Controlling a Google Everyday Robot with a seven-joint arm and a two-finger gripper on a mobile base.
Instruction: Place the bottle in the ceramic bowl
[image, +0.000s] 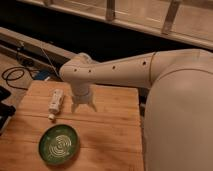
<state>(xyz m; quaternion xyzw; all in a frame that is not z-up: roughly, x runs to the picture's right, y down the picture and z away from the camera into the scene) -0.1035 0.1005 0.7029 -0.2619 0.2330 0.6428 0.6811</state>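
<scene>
Two things lie near the left edge of my bench (110, 130): bottle (55, 101) on its side, bowl (59, 144) by the front edge. End effector (83, 108) hangs open, empty, above and to one side of the bottle; the front right corner is out of view.

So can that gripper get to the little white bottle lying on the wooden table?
Probably yes. The gripper hangs well above the wooden table, to one side of the bottle, which lies flat in the open; nothing stands between them.

Pincer (84, 108) over wood tbl (116, 126): matt plastic; bowl (46, 146) glossy glaze; bottle (55, 101) smooth plastic.
</scene>
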